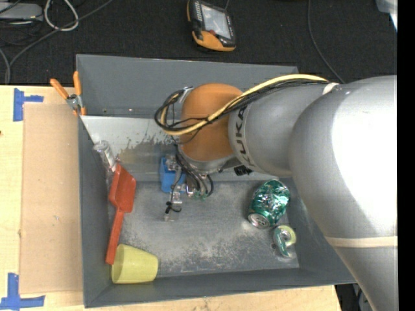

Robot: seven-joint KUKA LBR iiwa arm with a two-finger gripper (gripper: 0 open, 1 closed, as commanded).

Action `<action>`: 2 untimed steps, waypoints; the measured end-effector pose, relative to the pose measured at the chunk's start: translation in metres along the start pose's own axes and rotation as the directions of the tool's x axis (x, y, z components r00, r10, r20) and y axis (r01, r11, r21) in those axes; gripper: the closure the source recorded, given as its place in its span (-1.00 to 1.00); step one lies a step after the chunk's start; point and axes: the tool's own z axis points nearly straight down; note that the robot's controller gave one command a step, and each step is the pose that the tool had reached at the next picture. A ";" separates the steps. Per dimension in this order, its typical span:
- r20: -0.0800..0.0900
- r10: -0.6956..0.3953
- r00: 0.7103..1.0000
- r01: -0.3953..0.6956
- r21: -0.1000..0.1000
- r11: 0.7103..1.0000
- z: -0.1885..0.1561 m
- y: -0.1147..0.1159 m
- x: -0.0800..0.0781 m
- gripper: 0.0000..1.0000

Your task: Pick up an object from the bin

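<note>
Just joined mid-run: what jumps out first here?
The grey arm with its orange wrist cover dominates from the right, its gripper over the bin's middle near a small blue thing. Then a yellow cup in the near-left corner and a crushed green can at right.

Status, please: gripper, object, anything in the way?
Gripper low in middle of bin. Blue block just beside it. Orange scoop, green can lie apart.

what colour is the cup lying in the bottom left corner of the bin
Yellow, plain; the cup shows best in the camera view.
</note>
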 end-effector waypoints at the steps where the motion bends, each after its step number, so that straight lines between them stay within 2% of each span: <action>1: 0.002 0.080 0.997 -0.080 -0.005 0.997 0.000 -0.021 -0.006 -1.00; 2: 0.001 0.014 1.000 -0.014 -0.003 1.000 0.000 -0.002 -0.001 1.00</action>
